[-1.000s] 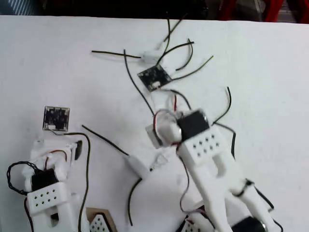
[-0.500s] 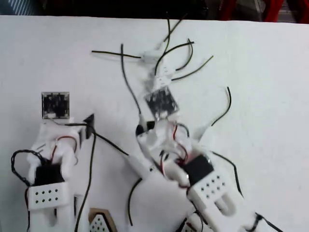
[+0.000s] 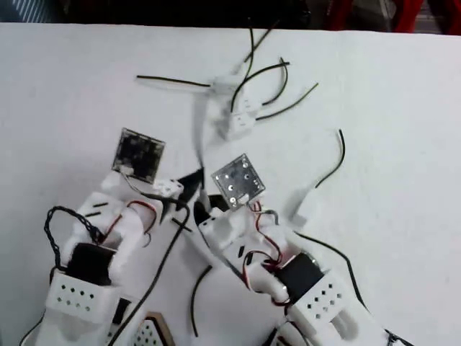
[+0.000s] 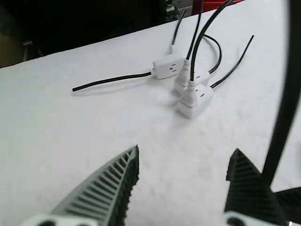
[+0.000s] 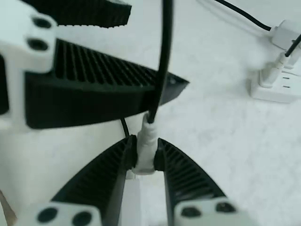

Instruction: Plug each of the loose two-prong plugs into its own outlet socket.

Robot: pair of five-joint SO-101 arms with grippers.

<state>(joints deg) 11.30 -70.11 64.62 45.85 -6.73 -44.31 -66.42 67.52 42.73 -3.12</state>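
My right gripper [image 5: 145, 157] is shut on a white two-prong plug [image 5: 145, 141] whose black cord [image 5: 163, 56] rises from it. Directly under the plug lies a white socket block [image 5: 131, 197]. In the high view this gripper [image 3: 207, 209] sits mid-table, touching or nearly touching my left gripper [image 3: 181, 189]. My left gripper [image 4: 181, 183] is open with nothing between its fingers, and the black cord [image 4: 282, 94] passes beside one finger. Farther back, white outlet sockets [image 3: 234, 119] have plugs seated in them. A white socket block lies to the right.
Another white socket [image 3: 220, 85] with black cords lies at the back, with several cord ends fanned around it. The left arm's black finger [image 5: 99, 94] crosses close over the held plug. A tan object [image 3: 148, 328] sits at the near edge.
The right arm pulled back toward the near edge and swung its gripper left. The left arm swung forward and right until both grippers met mid-table. The black cord rose.
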